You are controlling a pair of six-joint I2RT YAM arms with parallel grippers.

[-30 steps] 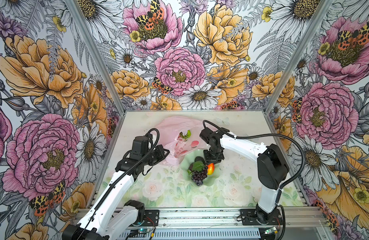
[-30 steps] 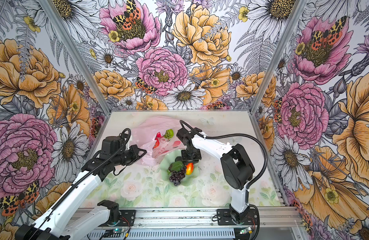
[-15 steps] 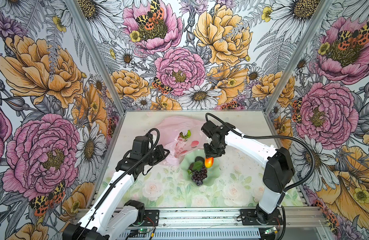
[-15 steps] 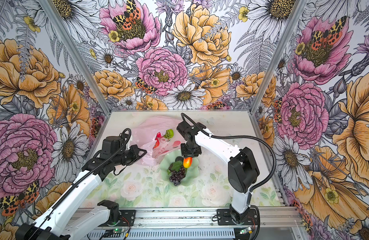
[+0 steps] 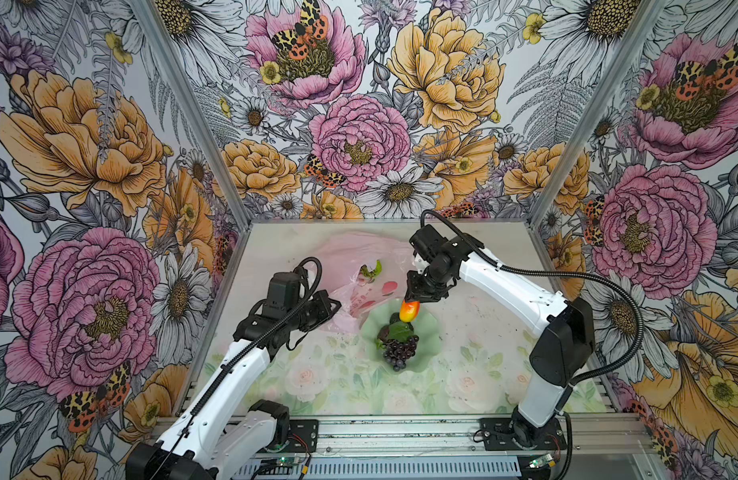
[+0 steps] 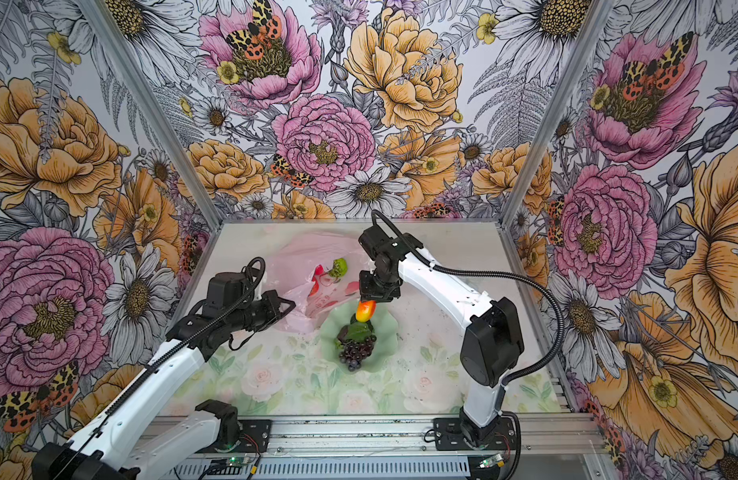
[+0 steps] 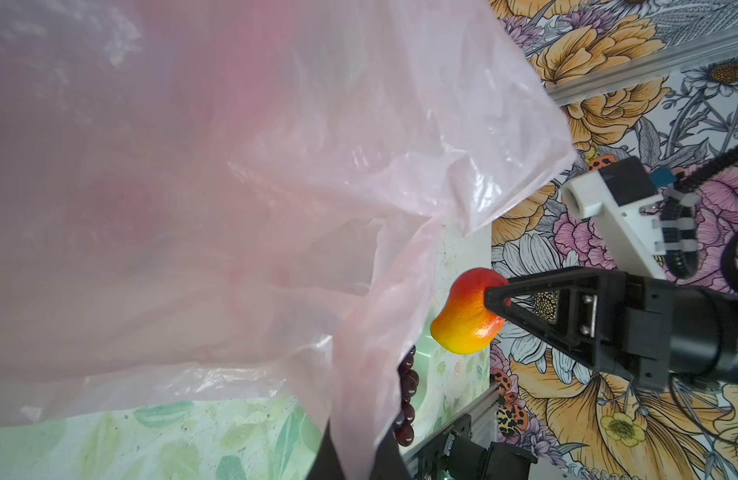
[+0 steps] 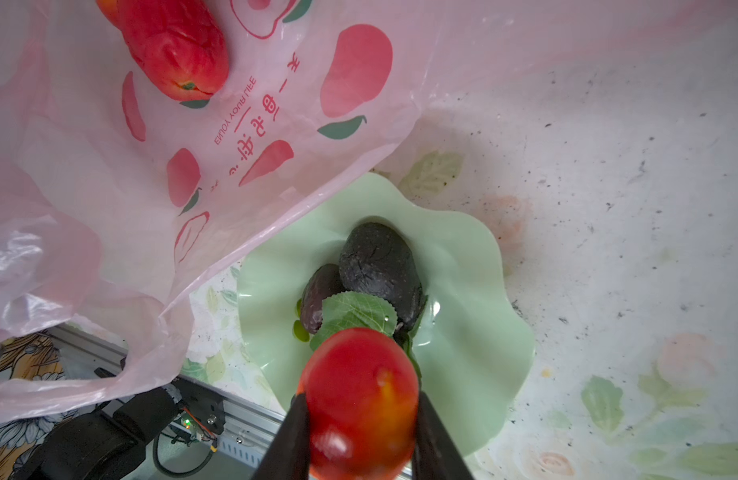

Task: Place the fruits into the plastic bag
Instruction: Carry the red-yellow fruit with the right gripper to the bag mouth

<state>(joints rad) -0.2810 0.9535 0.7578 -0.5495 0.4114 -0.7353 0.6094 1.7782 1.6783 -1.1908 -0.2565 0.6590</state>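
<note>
Pink bag: thin translucent plastic, crumpled, printed with red fruit shapes, green leaves and red lettering. Spread on the far part of the worktop, left of centre, mouth turned toward the dish; near edge over the dish rim in the right wrist view, contact impossible to tell. One flap pinched and held up off the worktop by the left tool, closed tight on the plastic, which fills most of the left wrist view. Within the open mouth: bumpy bright green fruit toward the far side; glossy red fruit, dented, with a small green calyx, resting on the printed lower layer. Held item: orange-red fruit, glossy, mango-shaped, red at the gripped end grading to yellow at the free end. Clamped between the narrow-set fingers of the right tool, pointing down, hanging clear above the far rim of the dish, just beside the hanging plastic. Dish: pale green, scalloped, near mid-worktop. In dish: blackish lump, rough cracked skin; smaller purple-brown fruit touching it; grape bunch, dark purple, with a green serrated leaf overlapping both dark fruits.
</note>
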